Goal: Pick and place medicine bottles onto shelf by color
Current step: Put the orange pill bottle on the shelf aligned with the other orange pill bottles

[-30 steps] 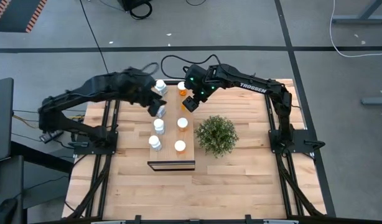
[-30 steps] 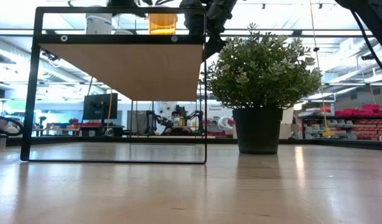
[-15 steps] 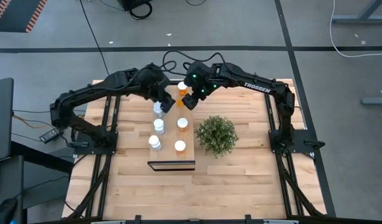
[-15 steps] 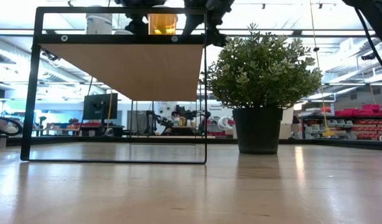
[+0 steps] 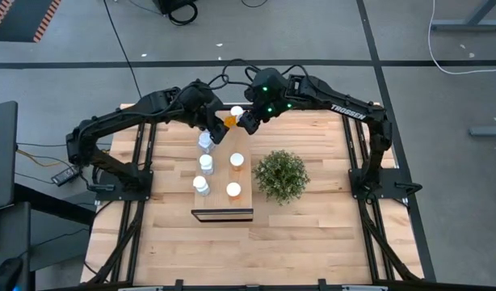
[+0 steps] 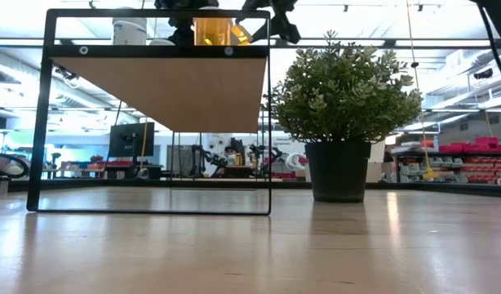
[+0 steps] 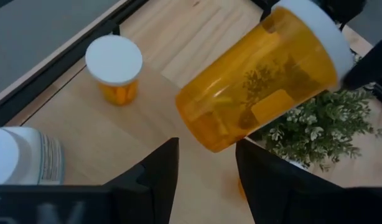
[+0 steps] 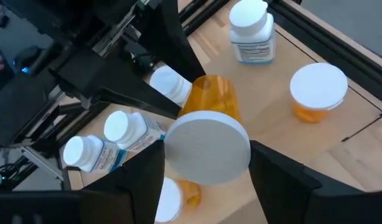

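Mid-air handover over the far end of the shelf: hold the tilted orange bottle steady, right gripper clamped on its white cap, and let go only once the base is firmly pinched. Left gripper parted, flanking that base, no firm pinch visible.

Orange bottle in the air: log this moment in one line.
orange bottle: tilted, over shelf | right gripper: jaws shut on cap end | left gripper: at base
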Available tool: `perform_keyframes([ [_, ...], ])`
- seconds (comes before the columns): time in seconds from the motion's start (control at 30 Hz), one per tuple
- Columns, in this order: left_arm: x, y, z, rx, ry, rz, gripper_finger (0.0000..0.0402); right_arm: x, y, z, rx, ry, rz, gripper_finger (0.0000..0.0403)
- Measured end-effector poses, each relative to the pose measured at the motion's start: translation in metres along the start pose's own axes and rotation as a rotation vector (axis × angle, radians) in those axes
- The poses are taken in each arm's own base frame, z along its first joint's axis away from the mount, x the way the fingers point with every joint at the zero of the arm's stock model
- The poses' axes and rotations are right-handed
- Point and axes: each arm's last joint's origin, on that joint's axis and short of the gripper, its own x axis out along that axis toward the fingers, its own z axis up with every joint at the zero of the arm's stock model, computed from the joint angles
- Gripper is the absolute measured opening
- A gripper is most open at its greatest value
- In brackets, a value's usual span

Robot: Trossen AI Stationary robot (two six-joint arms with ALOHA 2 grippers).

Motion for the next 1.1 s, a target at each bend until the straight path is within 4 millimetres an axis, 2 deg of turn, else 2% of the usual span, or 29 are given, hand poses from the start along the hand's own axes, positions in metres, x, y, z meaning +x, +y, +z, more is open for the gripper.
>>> perform_keyframes([
  [0.17, 0.000, 0.000, 0.002, 0.004, -0.019, -0.006, 0.0158, -0.003, 0.000, 0.000, 0.000, 0.002, 0.006, 0.0225],
  [0.43, -0.007, -0.001, 0.003, 0.096, -0.045, -0.009, 0.0147, -0.004, -0.006, -0.012, -0.038, 0.121, -0.059, 0.0225],
  [0.67, -0.009, -0.003, 0.002, 0.197, -0.052, -0.014, 0.0158, -0.004, -0.006, -0.013, -0.052, 0.124, -0.065, 0.0225],
  [0.97, -0.010, -0.001, 0.010, 0.184, -0.158, 0.099, 0.0151, -0.003, -0.005, -0.013, -0.071, 0.132, -0.052, 0.0225],
  [1.1, -0.011, -0.003, 0.016, 0.149, -0.228, 0.090, 0.0141, -0.003, -0.005, -0.013, -0.077, 0.135, -0.045, 0.0225],
])
